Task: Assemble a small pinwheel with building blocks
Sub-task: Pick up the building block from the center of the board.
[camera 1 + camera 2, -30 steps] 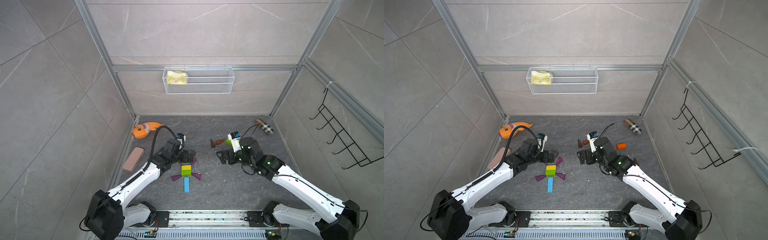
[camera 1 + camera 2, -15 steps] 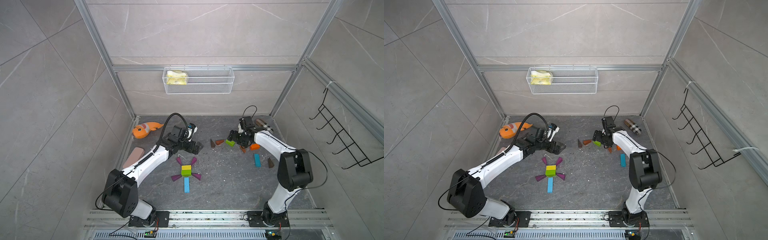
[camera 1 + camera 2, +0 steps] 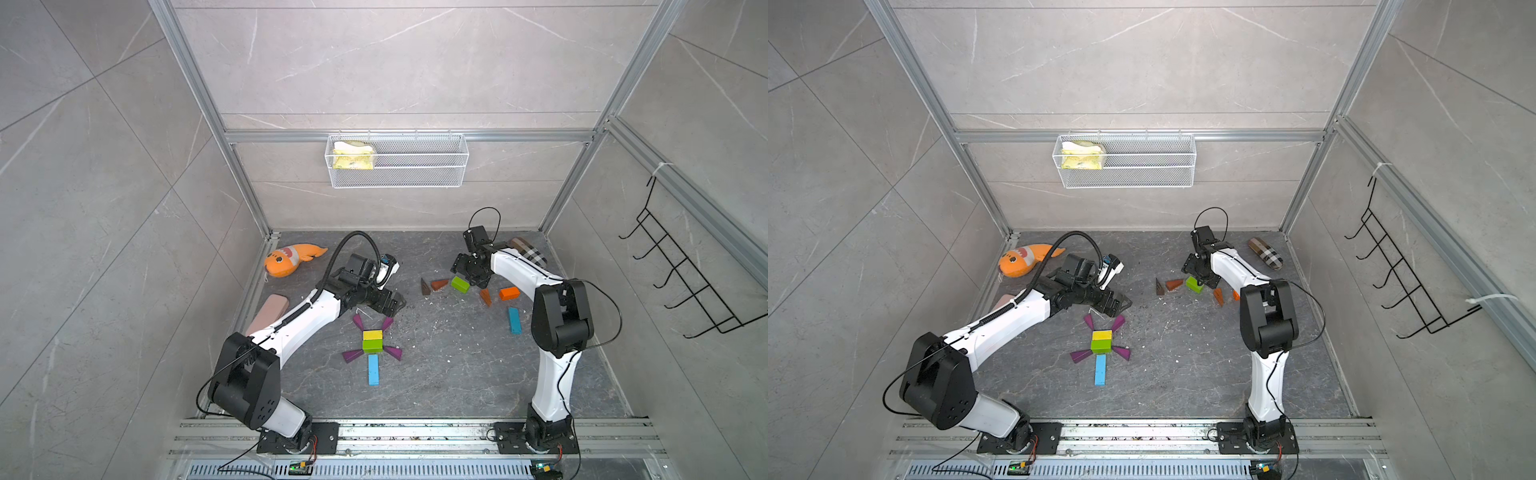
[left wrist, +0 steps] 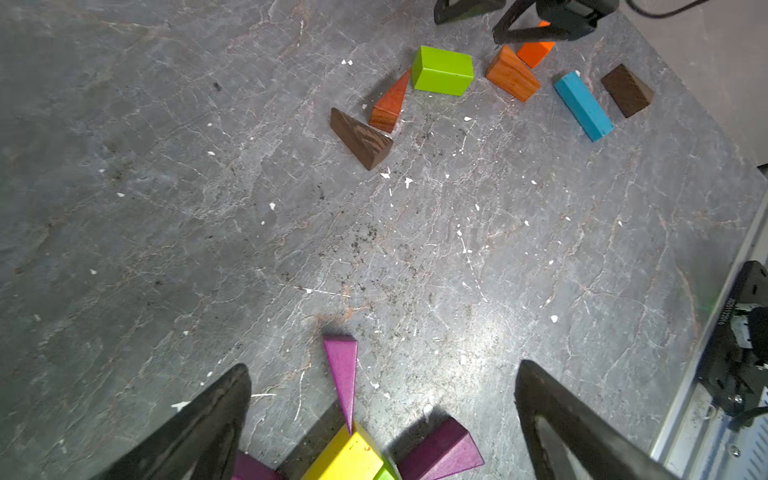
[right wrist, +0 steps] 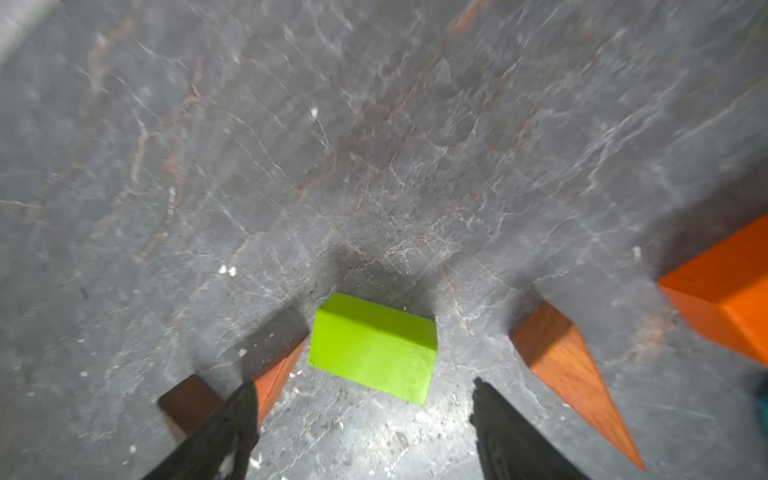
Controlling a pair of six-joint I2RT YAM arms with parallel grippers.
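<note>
While the left gripper (image 4: pixel 382 370) hangs wide open and empty just far of the pinwheel (image 3: pixel 372 345), the right gripper (image 5: pixel 362 382) stands parted over a loose green block (image 3: pixel 460 284) at far right, not clasping it. Mid-floor, the blue bar (image 3: pixel 373 370) lies lengthwise near-to-far, its far end touching a green brick (image 3: pixel 372 345), with a yellow brick (image 3: pixel 372 335) beyond. Four purple wedges (image 3: pixel 352 355) fan outward from the bricks.
</note>
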